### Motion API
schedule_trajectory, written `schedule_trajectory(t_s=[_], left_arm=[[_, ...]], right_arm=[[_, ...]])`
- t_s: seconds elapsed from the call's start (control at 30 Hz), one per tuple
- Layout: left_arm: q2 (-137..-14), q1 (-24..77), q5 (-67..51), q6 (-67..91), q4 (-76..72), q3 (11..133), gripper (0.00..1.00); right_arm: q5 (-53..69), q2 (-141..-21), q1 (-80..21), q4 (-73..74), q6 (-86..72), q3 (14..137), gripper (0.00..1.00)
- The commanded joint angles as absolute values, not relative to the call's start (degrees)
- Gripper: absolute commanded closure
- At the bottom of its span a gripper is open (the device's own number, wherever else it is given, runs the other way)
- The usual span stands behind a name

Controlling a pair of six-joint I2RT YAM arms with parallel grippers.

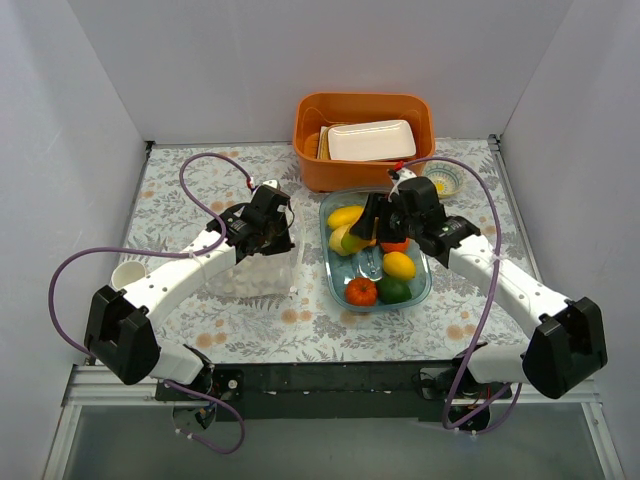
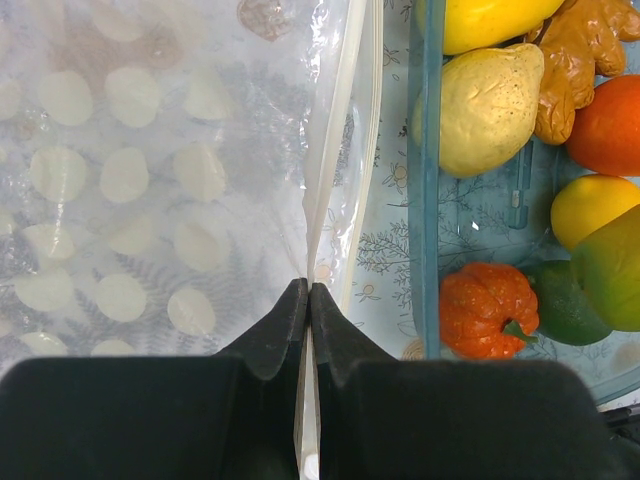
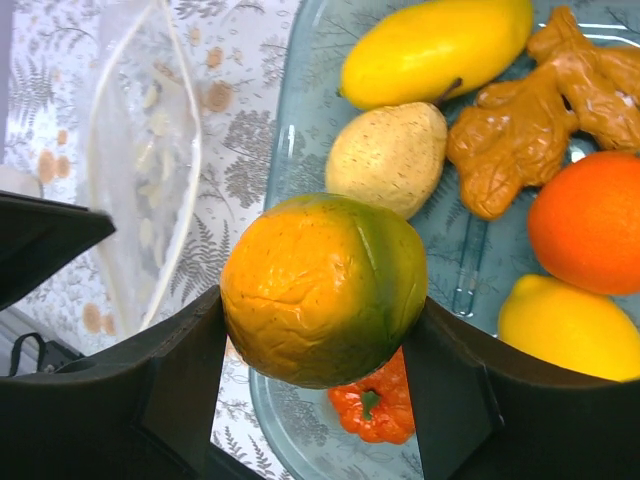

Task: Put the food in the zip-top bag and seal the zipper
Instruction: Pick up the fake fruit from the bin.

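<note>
The right claw point(image 3: 320, 372) is closed on a glossy orange-and-green mango-like toy fruit point(image 3: 320, 285), its two dark fingers pressed to the fruit's sides; it holds the fruit above the clear blue oblong dish point(image 3: 285, 150), towards the side nearest the bag; below in the dish lie a yellow mango-shaped piece point(image 3: 435, 50), a pale speckled pear-like piece point(image 3: 390, 155), a brown ginger root point(image 3: 530, 110), a round orange point(image 3: 590, 220), a lemon point(image 3: 570, 330), a small orange pumpkin point(image 3: 375, 412) and a green lime point(image 2: 560, 305); the left claw point(image 2: 308, 300) is pinched narrow on the whitish zipper strip point(image 2: 322, 200) of the clear crinkly plastic bag point(image 2: 150, 180); the bag sits on the floral tabletop point(image 1: 200, 170) just left of the dish, its mouth edge towards the dish and gaping.
</note>
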State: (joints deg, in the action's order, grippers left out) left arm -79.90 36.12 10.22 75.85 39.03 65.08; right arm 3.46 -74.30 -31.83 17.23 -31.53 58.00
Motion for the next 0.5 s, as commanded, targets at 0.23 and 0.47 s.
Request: schedule_trajectory(t_s=[0.23,0.47], left_arm=[[-78.4,35.9,9.1,75.3,39.7,67.8,1.00],[-77.7,35.9,9.2,75.0,40.5,68.1,1.00]], right_arm=[[13.6,-77.2,-33.7,7.3,-32.9,63.0,0.72],[13.9,-84.2,-36.5,6.4,-32.1,69.0,0.73]])
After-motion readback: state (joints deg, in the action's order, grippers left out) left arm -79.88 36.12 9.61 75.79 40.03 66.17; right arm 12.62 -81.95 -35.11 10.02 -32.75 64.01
